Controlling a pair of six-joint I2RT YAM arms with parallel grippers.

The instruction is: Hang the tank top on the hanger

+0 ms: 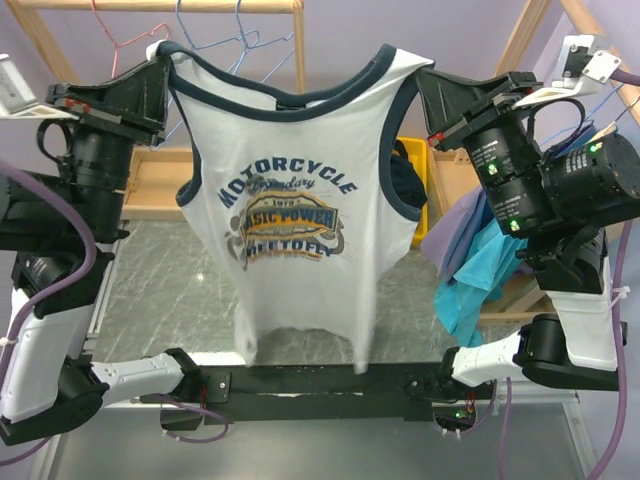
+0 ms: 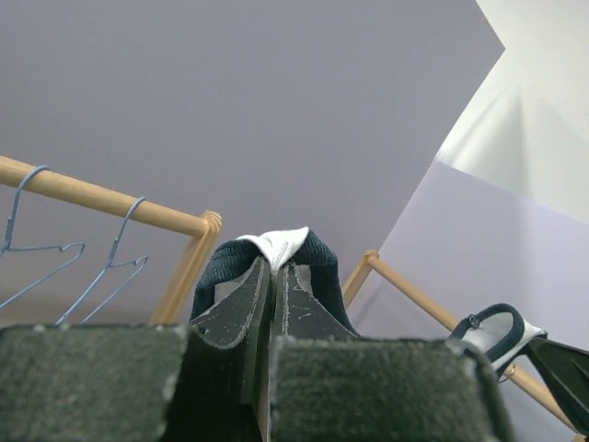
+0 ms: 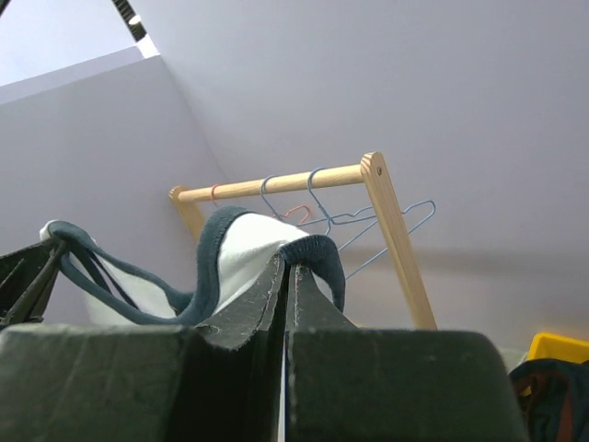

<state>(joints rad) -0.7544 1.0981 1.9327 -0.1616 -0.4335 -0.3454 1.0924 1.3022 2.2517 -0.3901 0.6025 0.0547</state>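
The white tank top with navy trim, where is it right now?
In the top view the white tank top with navy trim hangs spread at centre, one shoulder strap in each pincer, before the wooden rail.

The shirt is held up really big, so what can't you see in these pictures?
- Top view: the tank top covers the lower halves of the blue hangers and part of the table behind it.
- Top view: the pile of clothes is partly hidden by the right arm.
- Both wrist views: the left gripper and right gripper block everything below; no table shows.
- Right wrist view: the yellow bin is cut off by the edge.
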